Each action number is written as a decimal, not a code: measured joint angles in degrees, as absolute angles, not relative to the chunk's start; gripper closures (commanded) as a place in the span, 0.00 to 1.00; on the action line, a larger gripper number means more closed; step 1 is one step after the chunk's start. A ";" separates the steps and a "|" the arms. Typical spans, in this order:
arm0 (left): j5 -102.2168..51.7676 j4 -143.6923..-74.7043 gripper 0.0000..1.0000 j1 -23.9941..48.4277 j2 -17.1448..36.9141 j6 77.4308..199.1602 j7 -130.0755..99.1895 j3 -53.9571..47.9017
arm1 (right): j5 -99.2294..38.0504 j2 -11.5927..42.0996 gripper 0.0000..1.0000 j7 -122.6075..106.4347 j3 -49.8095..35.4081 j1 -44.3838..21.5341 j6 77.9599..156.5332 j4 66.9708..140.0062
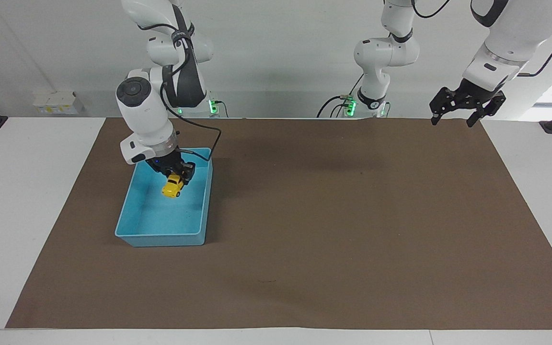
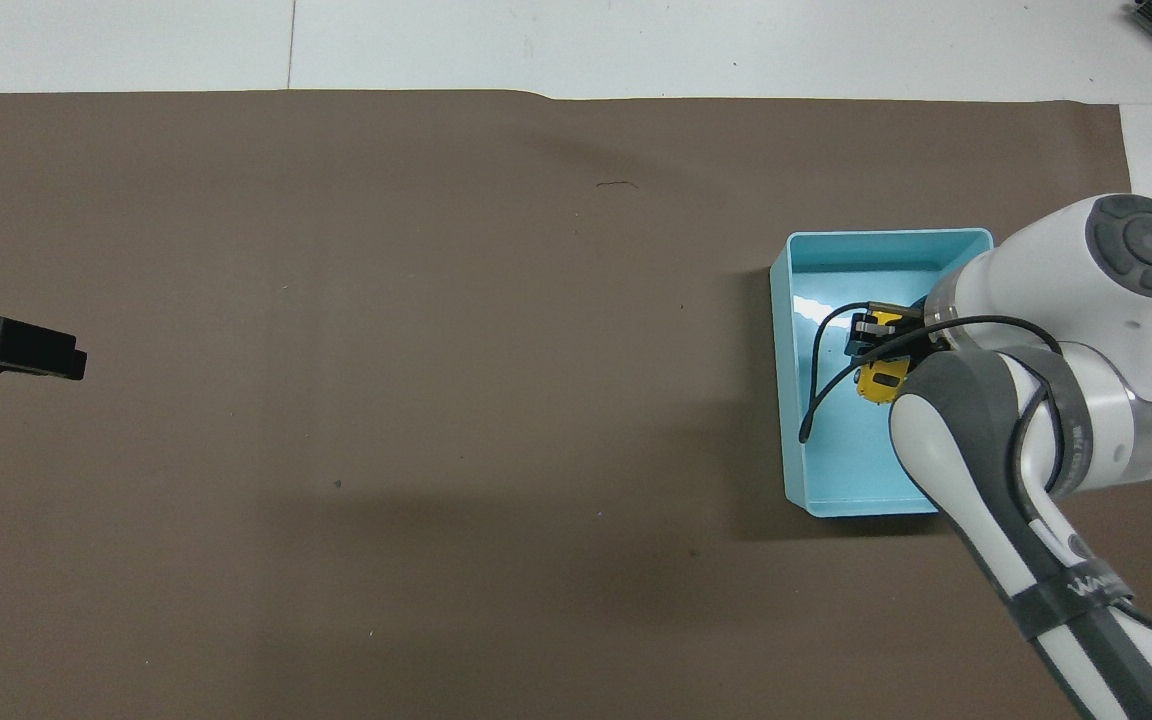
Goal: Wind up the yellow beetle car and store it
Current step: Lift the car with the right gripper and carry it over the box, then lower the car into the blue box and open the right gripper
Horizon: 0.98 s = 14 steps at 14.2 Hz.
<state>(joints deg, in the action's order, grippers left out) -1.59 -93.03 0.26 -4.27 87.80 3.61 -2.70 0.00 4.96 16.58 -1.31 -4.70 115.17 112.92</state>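
The yellow beetle car (image 1: pixel 172 186) is a tiny toy held level by my right gripper (image 1: pixel 178 175), which is shut across its middle. It hangs over the blue bin (image 1: pixel 161 238), over the half of the floor nearer the robots; I cannot tell whether it touches. In the overhead view the car (image 2: pixel 879 380) shows just under the right gripper (image 2: pixel 876 340), over the bin (image 2: pixel 786 420), partly covered by the arm. My left gripper (image 1: pixel 466 111) waits open and empty in the air over the mat's corner at the left arm's end.
A brown mat (image 1: pixel 333 225) covers most of the white table (image 1: pixel 22 201). The right arm's black cable (image 1: pixel 209 143) loops over the bin's rim. The left gripper's tip (image 2: pixel 36 352) shows at the overhead view's edge.
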 measured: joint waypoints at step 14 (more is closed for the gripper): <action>-1.59 -93.03 0.00 0.26 -4.27 87.80 3.61 -2.70 | 0.05 5.78 0.00 1.82 -1.25 -1.25 138.07 132.77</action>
<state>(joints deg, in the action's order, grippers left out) -1.59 -93.03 0.26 -4.27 87.80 3.61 -2.70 0.05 5.78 1.82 -1.25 -1.25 138.07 132.77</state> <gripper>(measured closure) 0.000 0.388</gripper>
